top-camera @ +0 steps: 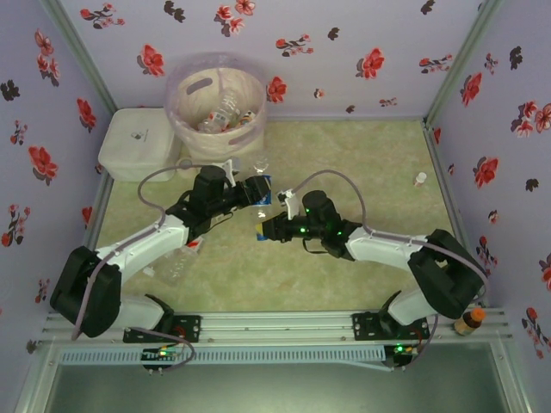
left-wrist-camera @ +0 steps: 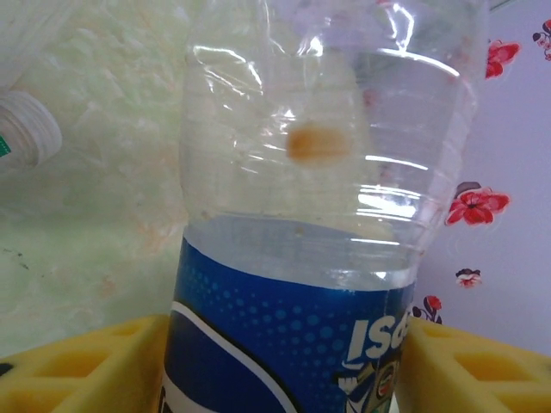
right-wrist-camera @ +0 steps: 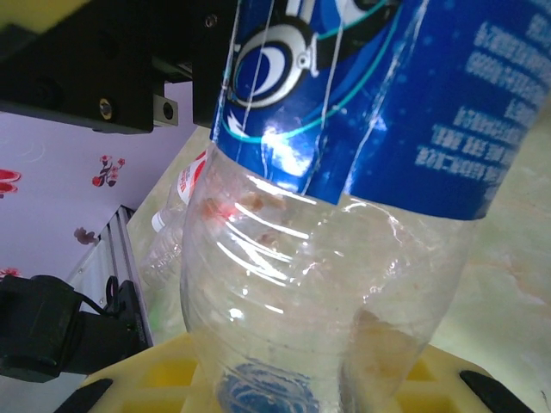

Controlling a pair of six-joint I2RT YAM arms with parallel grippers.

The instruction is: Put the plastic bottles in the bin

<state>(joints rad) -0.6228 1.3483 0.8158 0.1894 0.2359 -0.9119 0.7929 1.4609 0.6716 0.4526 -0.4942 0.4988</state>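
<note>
blue-label bottle (left-wrist-camera: 293,335), left wrist view: bold white slanted letters "is" at the label's right side, the rest of the word curving out of sight. right wrist view, its label: rows of small white print and a white ring emblem, not legible.

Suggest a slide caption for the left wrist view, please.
Clear plastic bottle with blue label between the left gripper's yellow jaws over pale green tabletop.

Glossy clear plastic bottle (left-wrist-camera: 327,155), matt tabletop (top-camera: 362,172)

Clear blue-labelled bottle (left-wrist-camera: 293,335) is held above mid-table; cream bin (top-camera: 175,107) holds several bottles (top-camera: 225,116).
</note>
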